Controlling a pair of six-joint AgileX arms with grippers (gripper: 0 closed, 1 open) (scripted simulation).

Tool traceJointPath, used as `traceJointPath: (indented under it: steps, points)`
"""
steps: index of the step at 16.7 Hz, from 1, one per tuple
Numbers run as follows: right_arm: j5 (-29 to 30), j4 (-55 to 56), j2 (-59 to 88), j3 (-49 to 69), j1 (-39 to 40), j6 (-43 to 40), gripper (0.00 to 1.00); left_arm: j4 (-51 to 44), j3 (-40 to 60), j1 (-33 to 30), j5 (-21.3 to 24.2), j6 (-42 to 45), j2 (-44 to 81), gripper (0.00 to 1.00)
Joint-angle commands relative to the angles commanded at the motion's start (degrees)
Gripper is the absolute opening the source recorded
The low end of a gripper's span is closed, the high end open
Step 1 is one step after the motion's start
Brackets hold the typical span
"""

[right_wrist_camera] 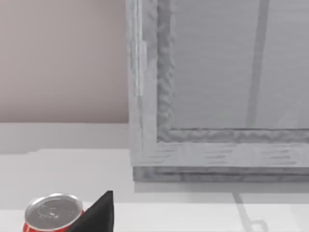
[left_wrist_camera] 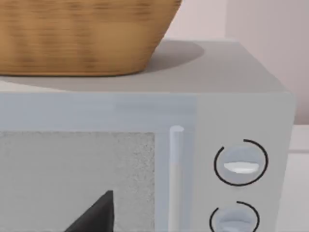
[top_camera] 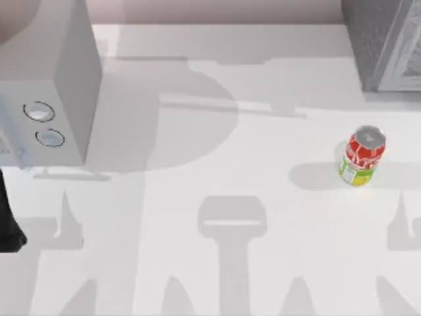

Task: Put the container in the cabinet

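While the container [top_camera: 361, 156] stands upright at the table's three o'clock, well short of the cabinet [top_camera: 385, 39] at one o'clock, my right gripper [right_wrist_camera: 94, 215] (finger state impossible to tell) sits nearer it.

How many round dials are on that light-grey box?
2: the upper dial and the lower dial, one above the other on the light-grey box's front, at the table's left.
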Motion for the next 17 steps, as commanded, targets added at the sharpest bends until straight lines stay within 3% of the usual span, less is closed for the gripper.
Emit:
traceJointPath:
  steps: [8,17]
  points:
    - [1.79,8.16,6.56,2.82,2.4,0.74,1.0,0.0,0.0,0.0,0.0,0.0,0.0,1.0]
    - [10.09,32.38,40.57,5.84,10.65,2.56,1.0,0.0,0.0,0.0,0.0,0.0,0.0,1.0]
